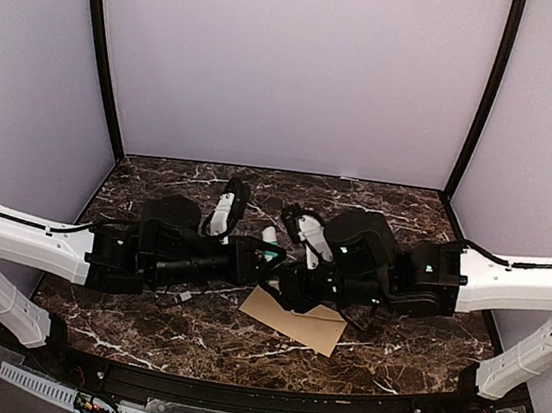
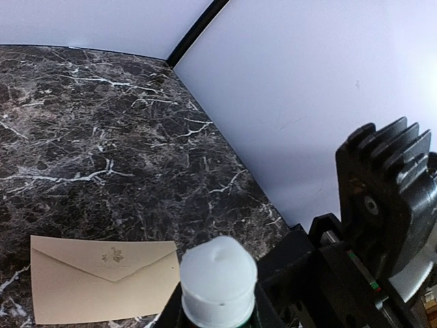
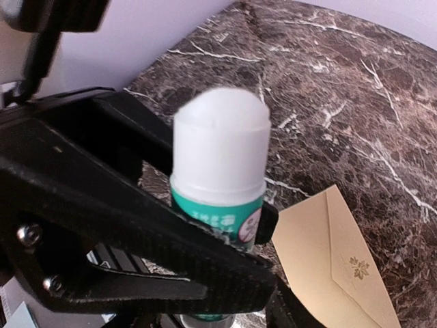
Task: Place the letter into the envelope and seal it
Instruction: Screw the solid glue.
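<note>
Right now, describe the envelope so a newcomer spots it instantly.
Start at the dark marble table, near its front middle. The envelope lies flat there, a tan rectangle with a pointed flap bearing a small printed mark. The nearby glue stick is a white-capped green cylinder instead.

The envelope point(image 2: 102, 277) was smooth, matt tan kraft paper. The table point(image 2: 102, 137) looked like polished dark marble, white-veined and slightly glossy. The glue stick point(image 3: 218, 157) had a smooth white plastic cap above a glossy green printed label. 2 bright metal screws point(image 3: 31, 236) sat in matt black plastic.
</note>
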Available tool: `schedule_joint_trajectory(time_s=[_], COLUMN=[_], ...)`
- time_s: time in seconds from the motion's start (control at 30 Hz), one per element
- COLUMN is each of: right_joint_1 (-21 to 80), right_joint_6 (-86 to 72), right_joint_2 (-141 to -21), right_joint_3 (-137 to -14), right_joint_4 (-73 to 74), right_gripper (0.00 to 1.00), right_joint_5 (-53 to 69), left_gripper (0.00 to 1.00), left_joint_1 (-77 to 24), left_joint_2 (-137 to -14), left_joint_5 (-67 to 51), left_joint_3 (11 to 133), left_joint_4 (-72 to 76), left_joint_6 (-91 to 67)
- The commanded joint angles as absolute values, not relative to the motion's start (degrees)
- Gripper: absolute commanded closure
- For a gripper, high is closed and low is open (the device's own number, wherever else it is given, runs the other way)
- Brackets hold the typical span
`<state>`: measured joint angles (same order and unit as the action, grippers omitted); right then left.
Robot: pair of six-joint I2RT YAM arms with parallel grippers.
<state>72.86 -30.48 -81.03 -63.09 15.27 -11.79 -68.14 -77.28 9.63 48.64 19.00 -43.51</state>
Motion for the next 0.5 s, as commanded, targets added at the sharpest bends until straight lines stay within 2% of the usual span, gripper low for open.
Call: schedule_joint_trajectory(time_s=[0.0, 0.07, 0.17, 0.47], right_joint_1=[72.66, 72.53, 71.87, 67.59], right_joint_6=[-30.96, -31.19, -31.38, -35.65], right_joint_2=[-72.03, -68.63, -64.07, -56.93], right_joint_3=[-58.20, -55.24, -50.64, -38.24], right_joint_4=[-1.10, -3.07, -5.60, -25.70], right_gripper=[0.44, 0.34, 0.27, 0.22], right_joint_5=[-6.00, -2.80, 2.80, 17.27], left_gripper=[1.00, 1.00, 1.00, 1.00], left_joint_1=[-69.62, -69.35, -68.76, -68.55], left_joint_2=[-73.29, -71.83, -70.11, -66.25], left_joint_5=[1.45, 0.39, -0.65, -12.24], left_joint_3=[50.07, 50.54, 50.44, 46.99], left_joint_4=[20.52, 20.20, 20.29, 33.58], left_joint_6=[-44.72, -44.47, -44.39, -40.54])
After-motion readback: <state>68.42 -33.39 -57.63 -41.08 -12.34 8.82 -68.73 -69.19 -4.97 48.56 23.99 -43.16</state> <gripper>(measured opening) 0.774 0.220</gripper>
